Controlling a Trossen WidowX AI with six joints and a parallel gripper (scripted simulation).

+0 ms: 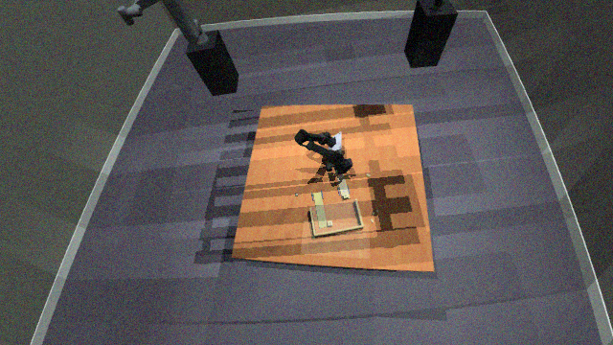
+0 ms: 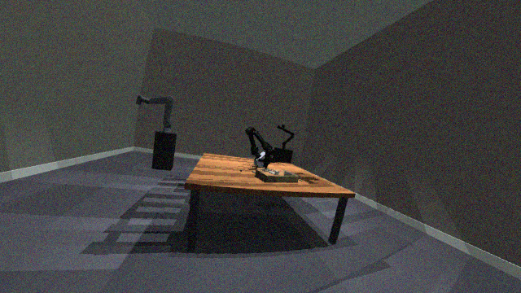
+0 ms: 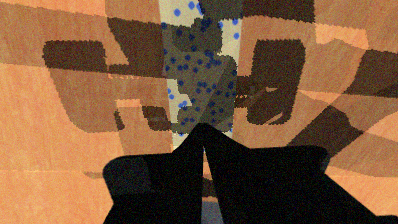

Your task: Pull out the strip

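My gripper (image 1: 340,177) (image 3: 202,127) is shut, with its fingertips together over the near end of a pale strip with blue dots (image 1: 344,190) (image 3: 200,90). No part of the strip shows between the fingers. This strip lies on the table behind the tray, outside its walls. A yellowish strip (image 1: 319,203) runs from the table into the left part of the tray (image 1: 337,231) (image 2: 281,178). A small whitish cube (image 1: 329,223) is in the tray, beside the front end of the yellowish strip. Its label is too small to read, and what it rests on is unclear.
The tray's right wall (image 1: 358,215) stands up in front of the arm. A small dark piece (image 1: 296,195) lies left of the yellowish strip. Small pale pieces (image 1: 372,220) (image 1: 368,175) lie to the right. Shadows cross the wooden table (image 1: 278,240) (image 2: 228,179).
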